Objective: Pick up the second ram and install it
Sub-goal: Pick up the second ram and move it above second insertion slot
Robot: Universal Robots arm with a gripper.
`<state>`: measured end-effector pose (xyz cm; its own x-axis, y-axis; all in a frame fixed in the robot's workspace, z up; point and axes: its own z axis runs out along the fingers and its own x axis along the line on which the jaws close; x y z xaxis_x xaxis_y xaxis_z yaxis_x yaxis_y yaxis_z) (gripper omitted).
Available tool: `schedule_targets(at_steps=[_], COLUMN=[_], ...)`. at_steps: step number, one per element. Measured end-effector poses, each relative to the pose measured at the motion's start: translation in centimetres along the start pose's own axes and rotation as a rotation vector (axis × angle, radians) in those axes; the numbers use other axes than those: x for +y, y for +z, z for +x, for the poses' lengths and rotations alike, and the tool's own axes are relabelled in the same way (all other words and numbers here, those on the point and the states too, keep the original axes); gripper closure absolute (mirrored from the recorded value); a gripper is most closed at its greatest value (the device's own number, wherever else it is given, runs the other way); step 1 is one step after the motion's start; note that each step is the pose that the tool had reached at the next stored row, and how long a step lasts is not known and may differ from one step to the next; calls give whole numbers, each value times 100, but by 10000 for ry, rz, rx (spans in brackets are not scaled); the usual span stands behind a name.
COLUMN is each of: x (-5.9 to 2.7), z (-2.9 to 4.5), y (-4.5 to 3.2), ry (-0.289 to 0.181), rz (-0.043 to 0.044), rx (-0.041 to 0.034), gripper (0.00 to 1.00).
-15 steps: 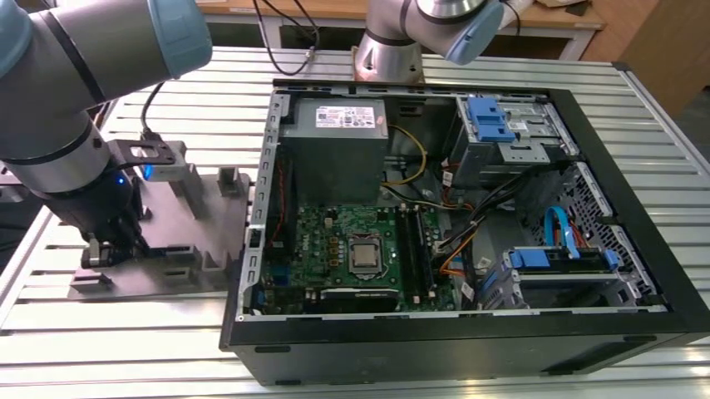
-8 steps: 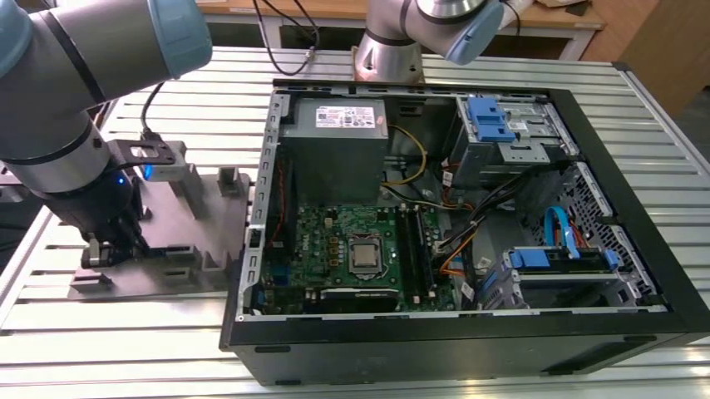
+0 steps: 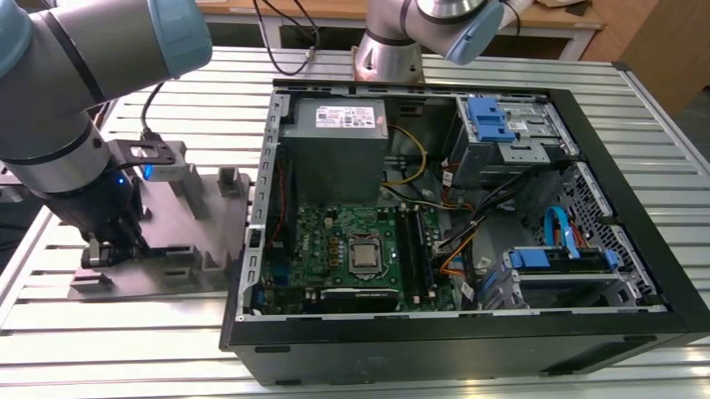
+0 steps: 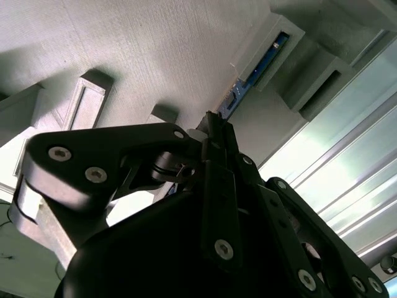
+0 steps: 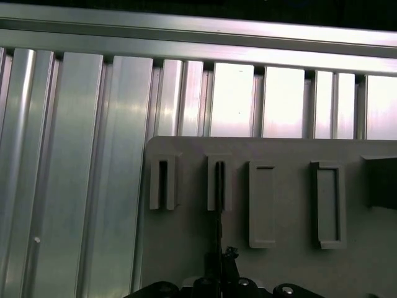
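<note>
Black pincer [image 4: 214,123] clenched on slim blue second ram [image 4: 263,60], seated in matte grey slotted holder [image 5: 285,149].

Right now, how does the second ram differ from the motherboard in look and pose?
Colour: the second ram shows blue; the motherboard is green. Shape: the ram is a slim strip; the motherboard is a broad plate. Pose and place: the ram stands on edge in a slot of the grey holder outside the case, with the gripper at it; the motherboard lies flat inside the case. Both are circuit boards.
</note>
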<state>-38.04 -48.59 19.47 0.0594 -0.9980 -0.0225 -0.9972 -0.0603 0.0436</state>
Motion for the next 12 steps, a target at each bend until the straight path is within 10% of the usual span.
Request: schedule_targets(at_steps=[12], x=[7], z=[-3], y=[-152], ry=[0], rz=[-2], rx=[2], gripper=[86])
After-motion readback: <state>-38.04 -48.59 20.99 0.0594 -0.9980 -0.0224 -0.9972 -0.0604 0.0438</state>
